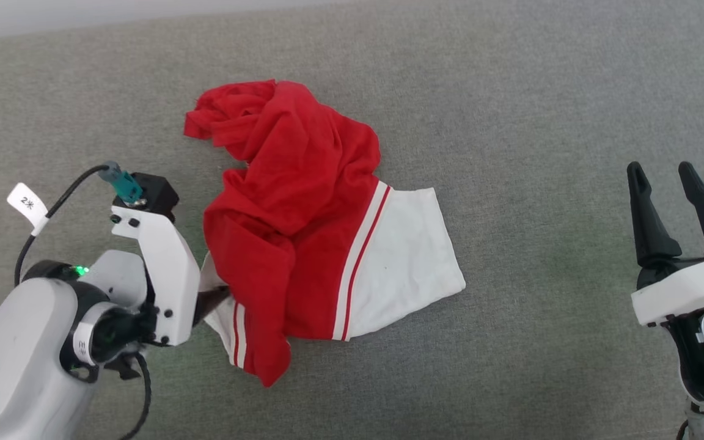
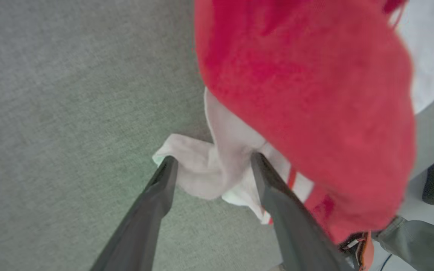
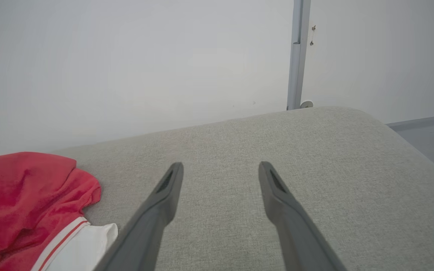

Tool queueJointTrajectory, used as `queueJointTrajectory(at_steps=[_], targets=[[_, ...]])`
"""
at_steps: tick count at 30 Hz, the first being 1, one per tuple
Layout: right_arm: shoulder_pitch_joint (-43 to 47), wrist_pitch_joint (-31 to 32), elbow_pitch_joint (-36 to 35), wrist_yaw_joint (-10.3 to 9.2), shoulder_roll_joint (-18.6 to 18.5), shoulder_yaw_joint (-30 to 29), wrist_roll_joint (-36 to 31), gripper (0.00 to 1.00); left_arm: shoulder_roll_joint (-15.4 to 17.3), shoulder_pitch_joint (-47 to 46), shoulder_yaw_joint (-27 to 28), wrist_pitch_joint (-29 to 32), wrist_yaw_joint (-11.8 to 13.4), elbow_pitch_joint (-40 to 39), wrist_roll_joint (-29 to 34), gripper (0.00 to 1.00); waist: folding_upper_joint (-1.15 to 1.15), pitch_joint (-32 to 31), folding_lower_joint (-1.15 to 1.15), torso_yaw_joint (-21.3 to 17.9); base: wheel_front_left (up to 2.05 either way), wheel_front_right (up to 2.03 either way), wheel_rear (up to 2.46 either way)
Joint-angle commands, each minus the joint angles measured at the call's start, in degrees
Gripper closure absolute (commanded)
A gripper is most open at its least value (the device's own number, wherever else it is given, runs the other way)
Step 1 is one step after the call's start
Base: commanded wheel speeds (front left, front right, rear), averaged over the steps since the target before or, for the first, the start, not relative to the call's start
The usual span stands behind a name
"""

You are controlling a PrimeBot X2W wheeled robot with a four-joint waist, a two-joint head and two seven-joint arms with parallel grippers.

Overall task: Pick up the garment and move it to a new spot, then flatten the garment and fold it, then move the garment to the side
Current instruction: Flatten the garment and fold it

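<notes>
Grey woven-fabric counter (image 1: 511, 122): crumpled bright red soft T-shirt (image 1: 291, 208), white-sleeved, lies heaped mid-surface. Left hand (image 2: 211, 162), fingers wide, straddles its white sleeve edge (image 2: 198, 171) ungripped, likely poised for spreading. Right hand (image 1: 660, 168) stands open, empty, well apart.

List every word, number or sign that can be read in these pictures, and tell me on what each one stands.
"2米": on the white tag fixed to the black cable, head view.
White band on the left forearm: it bears dark marks, too small to read.
The garment: no word or print can be read on it.
</notes>
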Motion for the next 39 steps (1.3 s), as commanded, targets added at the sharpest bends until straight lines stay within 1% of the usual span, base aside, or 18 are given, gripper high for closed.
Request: queueJointTrajectory(at_steps=[1, 3, 4, 5, 6, 10, 12, 14, 17, 21, 24, 28, 31, 35, 37, 39], targets=[[-0.7, -0.3, -0.1, -0.02, -0.2, 0.1, 0.4, 0.0, 0.0, -0.6, -0.3, -1.1, -0.7, 1.5, 0.9, 0.0, 0.0, 0.6, 0.0, -0.3, 0.0, 0.0, 0.0], [-0.9, -0.4, 0.1, -0.01, -0.3, 0.2, 0.4, 0.0, -1.0, -1.2, -0.5, -3.0, -1.5, 4.7, 1.3, 0.0, 0.0, 1.0, 0.0, -0.4, 0.0, 0.0, 0.0], [-1.0, -0.4, 0.2, -0.02, -0.4, 0.2, 0.4, 0.0, -1.4, -1.3, -0.6, -3.6, -1.8, 6.5, 1.2, 0.1, 0.0, 1.2, 0.0, -0.4, 0.0, 0.0, 0.0], [-1.2, -0.5, 0.3, -0.01, -0.5, 0.2, 0.4, 0.0, -1.5, -1.2, -1.0, -3.9, -2.0, 8.1, 1.5, 0.62, 0.0, 1.3, 0.0, -0.4, 0.0, 0.0, 0.0], [-1.4, -0.5, 0.4, -0.02, -0.5, 0.2, 0.5, 0.0, -1.6, -1.2, -1.4, -4.0, -2.4, 9.4, 1.9, 1.0, 0.0, 1.4, 0.0, -0.4, 0.0, 0.0, 0.0], [-1.4, -0.7, 0.6, -0.02, -0.6, -0.2, 0.4, 0.0, -2.9, -1.7, -1.3, -4.8, -3.0, 12.6, 0.9, 1.0, 0.0, 1.4, 0.0, 0.0, 0.0, 0.0, 0.0], [-1.4, -0.7, 0.7, -0.01, -0.6, -0.3, 0.3, 0.0, -2.9, -1.9, -1.1, -5.0, -3.0, 12.8, 0.7, 1.0, 0.0, 1.3, 0.0, 0.1, 0.0, 0.0, 0.0], [-1.2, -0.7, 0.8, -0.01, -0.7, -0.5, 0.1, 0.0, -2.2, -2.7, -0.1, -6.0, -2.9, 12.3, 0.8, 1.0, 0.0, 1.0, 0.0, 0.5, 0.0, 0.0, 0.0], [-0.7, -0.5, 0.7, -0.02, -0.6, -1.0, -0.2, 0.0, -0.9, -3.4, 2.3, -7.4, -1.6, 10.1, 0.5, 1.0, 0.0, 0.4, 0.0, 1.3, 0.0, 0.0, 0.0], [0.0, -0.3, 0.4, -0.02, -0.5, -1.4, -0.4, 0.0, 1.6, -2.4, 5.3, -9.2, 0.9, 6.8, 1.3, 1.0, 0.0, -0.3, 0.0, 2.6, 0.0, 0.0, 0.0], [0.2, 0.0, 0.3, -0.01, -0.4, -1.6, -0.5, 0.0, 4.2, -0.8, 7.4, -9.7, 2.7, 5.0, 1.8, 1.0, 0.0, -0.7, 0.0, 3.5, 0.0, 0.0, 0.0], [0.2, 0.4, 0.0, -0.02, -0.6, -1.6, -0.7, 0.0, 7.4, 1.7, 9.6, -10.7, 5.2, 3.9, 3.0, 1.0, 0.0, -1.1, 0.0, 4.4, 0.0, 0.0, 0.0], [0.2, 0.7, 0.0, -0.01, -0.7, -1.4, -0.7, 0.0, 9.3, 4.2, 10.3, -10.6, 7.2, 4.9, 4.5, 1.0, 0.0, -1.1, 0.0, 4.7, 0.0, 0.0, 0.0], [-0.1, 0.9, 0.0, -0.02, -0.7, -1.0, -0.6, 0.0, 9.6, 6.0, 10.7, -12.1, 8.9, 6.7, 5.5, 1.0, 0.0, -1.0, 0.0, 4.8, 0.0, 0.0, 0.0], [-0.2, 1.1, 0.3, -0.02, -0.8, -0.9, -0.4, 0.0, 8.8, 6.7, 10.4, -13.2, 9.2, 8.3, 5.7, 1.0, 0.0, -1.0, 0.0, 4.8, 0.0, 0.0, 0.0], [-0.3, 1.2, 0.5, -0.02, -0.9, -0.7, -0.4, 0.0, 8.1, 6.4, 10.4, -14.7, 8.7, 9.8, 5.7, 1.0, 0.0, -0.9, 0.0, 4.8, 0.0, 0.0, 0.0]])
